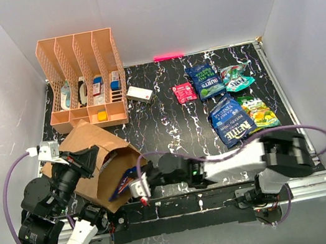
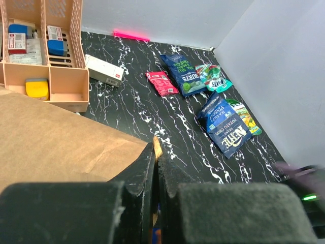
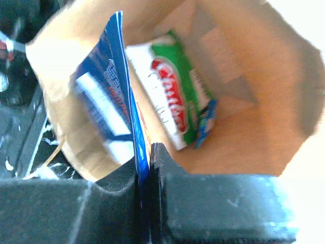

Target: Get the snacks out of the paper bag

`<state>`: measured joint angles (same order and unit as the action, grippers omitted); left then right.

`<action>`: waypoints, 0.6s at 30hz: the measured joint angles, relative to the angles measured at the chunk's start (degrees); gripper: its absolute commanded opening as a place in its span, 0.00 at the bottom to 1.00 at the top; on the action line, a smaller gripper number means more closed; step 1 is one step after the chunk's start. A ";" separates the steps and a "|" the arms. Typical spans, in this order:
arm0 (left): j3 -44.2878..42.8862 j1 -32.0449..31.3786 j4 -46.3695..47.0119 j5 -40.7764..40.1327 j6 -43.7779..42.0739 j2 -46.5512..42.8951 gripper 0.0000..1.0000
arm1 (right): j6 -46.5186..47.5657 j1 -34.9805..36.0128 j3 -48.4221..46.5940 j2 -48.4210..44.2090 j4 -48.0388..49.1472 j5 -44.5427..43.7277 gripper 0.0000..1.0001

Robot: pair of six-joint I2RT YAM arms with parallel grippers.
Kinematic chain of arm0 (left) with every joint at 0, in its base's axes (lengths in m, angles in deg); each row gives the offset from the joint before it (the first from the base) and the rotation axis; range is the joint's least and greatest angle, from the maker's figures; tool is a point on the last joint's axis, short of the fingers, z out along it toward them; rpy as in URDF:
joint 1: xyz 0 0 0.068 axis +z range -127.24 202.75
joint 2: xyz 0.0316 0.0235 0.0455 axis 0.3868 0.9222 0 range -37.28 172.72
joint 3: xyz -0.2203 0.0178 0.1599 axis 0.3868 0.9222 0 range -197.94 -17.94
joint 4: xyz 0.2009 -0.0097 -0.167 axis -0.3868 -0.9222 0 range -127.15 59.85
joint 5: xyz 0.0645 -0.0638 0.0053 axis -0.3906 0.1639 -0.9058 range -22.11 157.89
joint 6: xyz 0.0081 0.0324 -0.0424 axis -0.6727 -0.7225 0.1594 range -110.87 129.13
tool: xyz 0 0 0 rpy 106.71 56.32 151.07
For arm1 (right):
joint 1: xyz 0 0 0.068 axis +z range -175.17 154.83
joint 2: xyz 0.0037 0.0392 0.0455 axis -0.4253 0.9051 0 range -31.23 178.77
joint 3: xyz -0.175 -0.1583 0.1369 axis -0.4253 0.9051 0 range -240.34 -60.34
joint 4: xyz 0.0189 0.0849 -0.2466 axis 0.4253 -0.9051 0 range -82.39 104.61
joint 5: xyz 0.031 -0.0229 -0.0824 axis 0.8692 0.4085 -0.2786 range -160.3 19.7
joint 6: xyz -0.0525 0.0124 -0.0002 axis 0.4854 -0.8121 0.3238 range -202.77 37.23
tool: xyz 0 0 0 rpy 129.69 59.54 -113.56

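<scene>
Black marbled worktop [image 1: 168, 115], white-walled enclosure. Near left: paper bag [image 1: 101, 148] on its side, mouth facing right. Left gripper [image 2: 156, 152] is clamped on the bag's upper rim, propping the mouth open. Right gripper [image 3: 151, 152] at the mouth, closed tight on a blue packet [image 3: 109, 101]. Green packet [image 3: 175, 99] lies deeper inside. Recommended: withdraw straight out, rim held steady, without snagging the green one. Far right: five packets [image 1: 231, 119] already out.

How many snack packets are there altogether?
7. On the table: pink-red packet, upper dark blue bag, lower dark blue bag, teal bag, green-yellow bag. In the paper bag: blue packet in right gripper, green packet deeper. More may hide.
</scene>
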<state>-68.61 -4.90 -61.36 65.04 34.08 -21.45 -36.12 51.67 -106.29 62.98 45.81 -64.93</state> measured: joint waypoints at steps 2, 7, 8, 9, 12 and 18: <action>0.02 0.00 0.22 -0.13 -0.15 0.00 0.00 | -3.50 0.00 0.96 -8.72 -3.54 0.59 0.08; 0.15 0.00 1.09 -0.87 -0.33 0.02 0.00 | -13.31 0.00 1.53 -27.02 -9.97 0.39 0.08; 0.20 0.00 1.18 -1.01 -0.31 0.04 0.00 | -15.37 0.04 2.05 -30.16 -11.50 -0.59 0.08; 0.20 0.00 1.20 -1.07 -0.33 0.11 0.00 | -17.40 0.11 2.67 -33.22 -13.29 -2.08 0.08; 0.42 0.00 1.27 -1.25 -0.31 0.35 0.00 | -24.09 0.22 3.67 -39.91 -18.84 -10.19 0.08; 1.01 0.00 1.36 -1.25 -0.28 1.18 0.00 | -34.64 -2.23 3.67 -42.36 -26.27 -31.67 0.08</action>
<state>-67.61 -4.90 -60.00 63.79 33.79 -20.27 -70.76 49.44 -102.62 20.63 19.54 -96.60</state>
